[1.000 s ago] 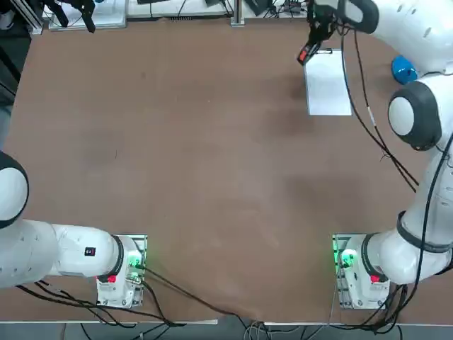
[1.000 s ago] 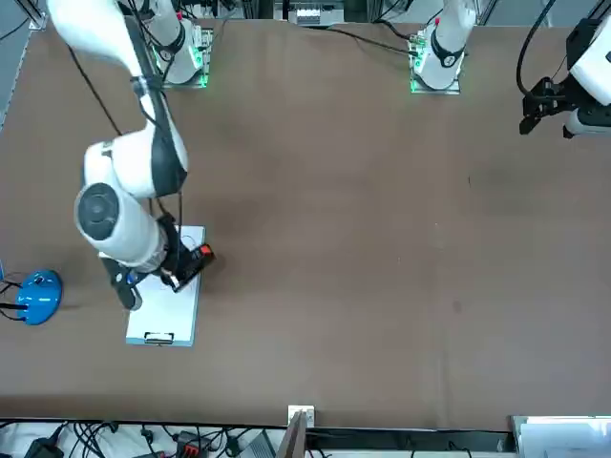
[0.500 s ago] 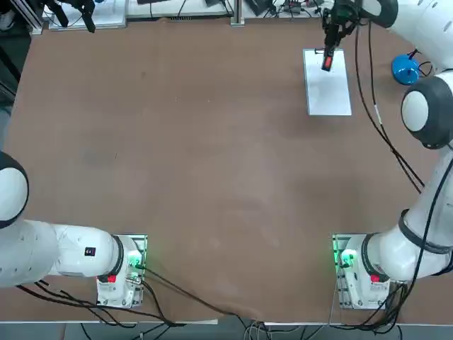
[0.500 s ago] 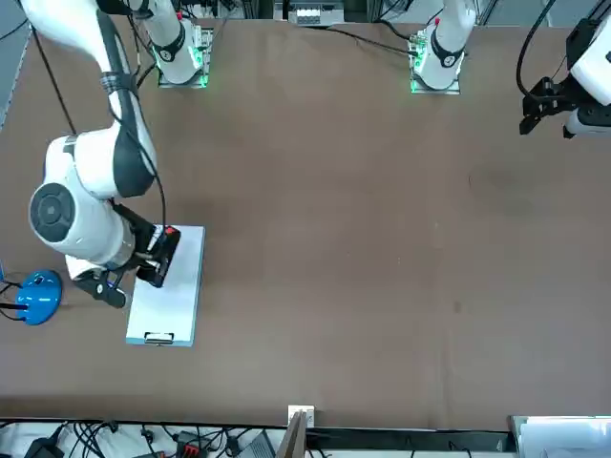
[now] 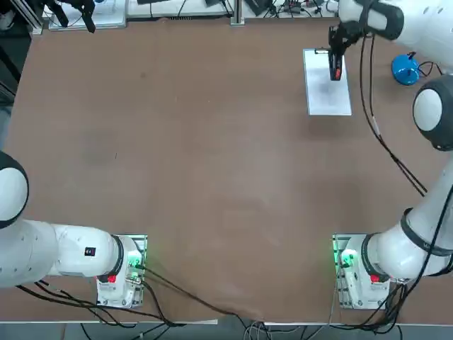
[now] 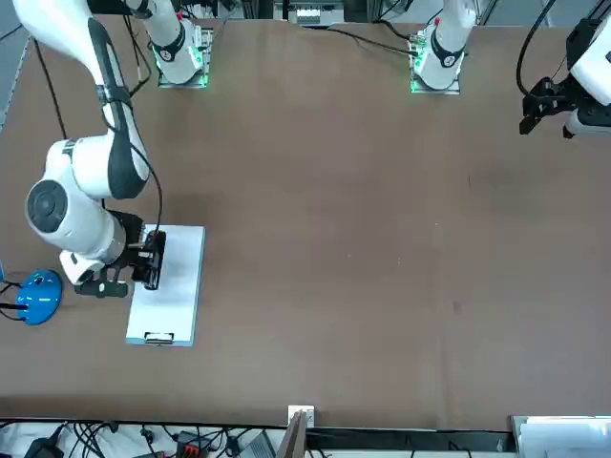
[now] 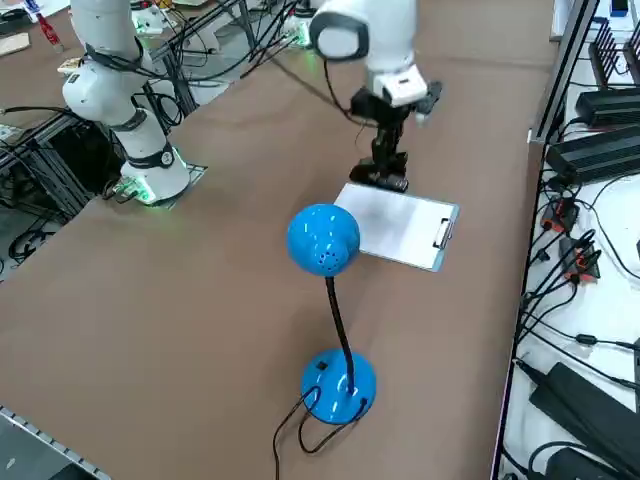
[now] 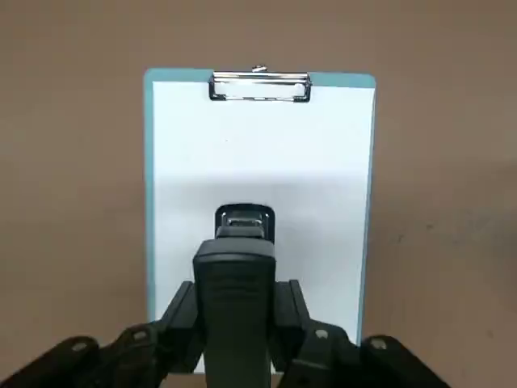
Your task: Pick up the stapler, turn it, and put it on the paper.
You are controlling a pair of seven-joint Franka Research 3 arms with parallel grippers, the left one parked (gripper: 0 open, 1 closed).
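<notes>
My right gripper (image 8: pixel 241 323) clamps the blocky matte-black stapler (image 8: pixel 239 275) over the smooth white rectangular paper (image 8: pixel 258 153) with its metal clip (image 8: pixel 259 87).

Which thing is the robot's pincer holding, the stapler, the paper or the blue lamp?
The stapler: the right pincer is shut on it, above the paper. The lamp stands apart.
</notes>
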